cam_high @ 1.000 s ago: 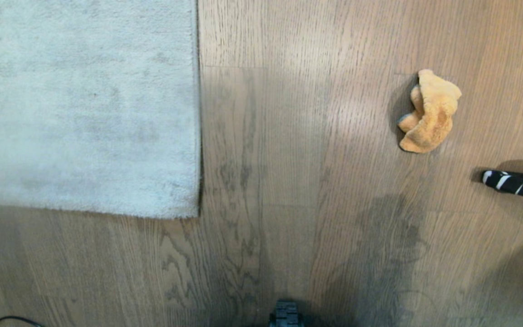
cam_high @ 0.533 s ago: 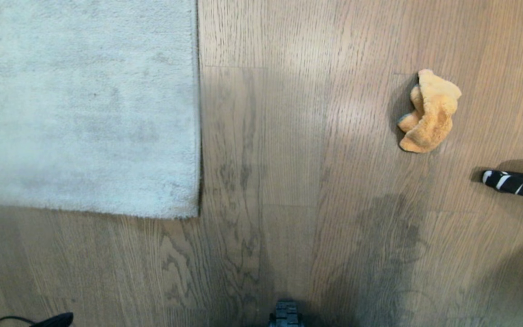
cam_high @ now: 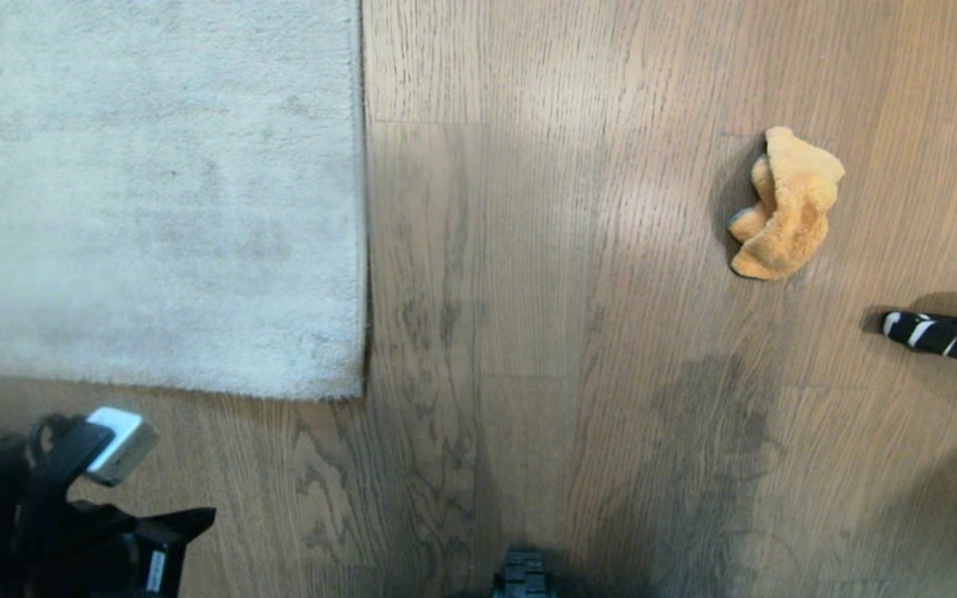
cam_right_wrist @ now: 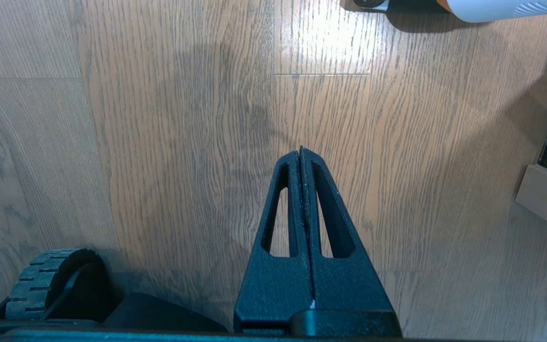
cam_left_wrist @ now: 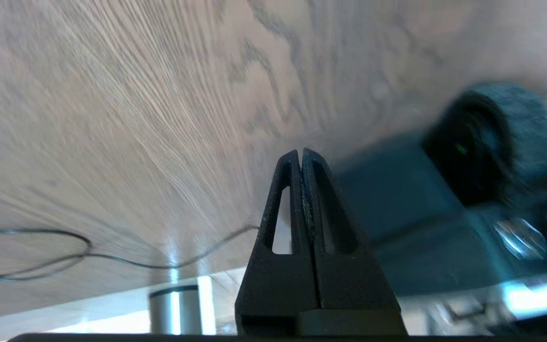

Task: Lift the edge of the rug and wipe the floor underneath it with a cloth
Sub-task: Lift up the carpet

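The pale grey rug [cam_high: 154,191] lies flat at the upper left of the head view, its near right corner on the brown plank floor [cam_high: 528,332]. A crumpled orange-tan cloth [cam_high: 786,208] sits on the floor far to the right, apart from both arms. My left gripper [cam_high: 196,522] reaches in at the bottom left, just short of the rug's near edge. In the left wrist view the left gripper [cam_left_wrist: 300,152] is shut and holds nothing. My right gripper [cam_right_wrist: 300,151] is shut and empty over bare floor, outside the head view.
A black-and-white striped object [cam_high: 939,336] pokes in from the right edge. The base's front wheel [cam_high: 522,575] shows at the bottom centre. A thin black cable [cam_left_wrist: 64,247] and a metal cylinder [cam_left_wrist: 181,308] lie beyond the left gripper. A wooden furniture edge [cam_right_wrist: 546,199] stands beside the right gripper.
My left arm has swung into the head view from the bottom left corner, toward the rug's near edge. Rug, cloth and right arm have not moved.
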